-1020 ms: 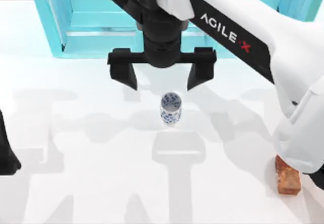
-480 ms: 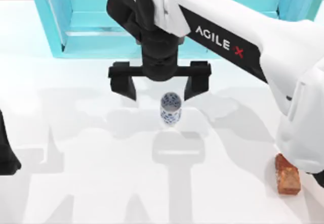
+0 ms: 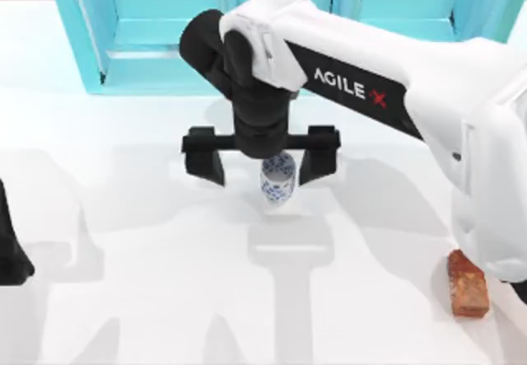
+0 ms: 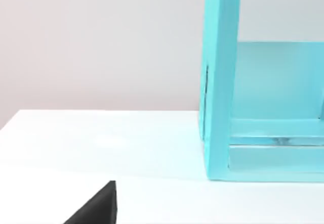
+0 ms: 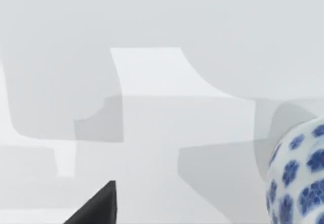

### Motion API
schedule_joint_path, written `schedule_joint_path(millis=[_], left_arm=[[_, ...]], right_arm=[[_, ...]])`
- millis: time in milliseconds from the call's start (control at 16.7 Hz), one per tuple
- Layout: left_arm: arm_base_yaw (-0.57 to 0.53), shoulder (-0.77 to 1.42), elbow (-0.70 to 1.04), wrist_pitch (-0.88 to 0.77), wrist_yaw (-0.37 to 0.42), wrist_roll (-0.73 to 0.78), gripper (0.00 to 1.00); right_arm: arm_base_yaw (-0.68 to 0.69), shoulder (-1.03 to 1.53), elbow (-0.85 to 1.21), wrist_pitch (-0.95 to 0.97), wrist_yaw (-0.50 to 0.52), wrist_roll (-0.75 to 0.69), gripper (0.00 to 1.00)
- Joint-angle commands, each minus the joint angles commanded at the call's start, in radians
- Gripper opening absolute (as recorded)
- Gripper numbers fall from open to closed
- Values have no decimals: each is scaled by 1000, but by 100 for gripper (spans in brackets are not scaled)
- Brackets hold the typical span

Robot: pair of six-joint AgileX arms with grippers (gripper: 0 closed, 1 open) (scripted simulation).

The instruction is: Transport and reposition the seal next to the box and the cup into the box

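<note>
The white cup with blue pattern (image 3: pixel 277 180) stands upright at the middle of the table. My right gripper (image 3: pixel 261 166) hangs over it, open, with one black finger (image 3: pixel 204 161) to the cup's left and the other (image 3: pixel 318 158) close at its right. The right wrist view catches the cup's patterned side (image 5: pixel 299 178) at the frame's edge. The reddish-brown seal (image 3: pixel 467 283) lies at the table's front right, partly under my right arm. My left arm (image 3: pixel 10 250) stays parked at the left edge. The box is at the back of the table.
The big turquoise box runs along the back of the table, also seen as the turquoise box in the left wrist view. White tabletop spreads in front of the cup and to its left.
My right gripper has come forward and down from behind the cup until its open fingers bracket the cup. Cup and seal have not moved.
</note>
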Motion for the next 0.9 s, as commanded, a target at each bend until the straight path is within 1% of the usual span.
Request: schedule_joint_path(millis=[60,840,900], left_arm=[[0,0,0,0,0,0,100],[0,0,0,0,0,0,100],[0,0,0,0,0,0,100]], right_arm=[[0,0,0,0,0,0,100],[0,0,0,0,0,0,2],[0,0,0,0,0,0,0]])
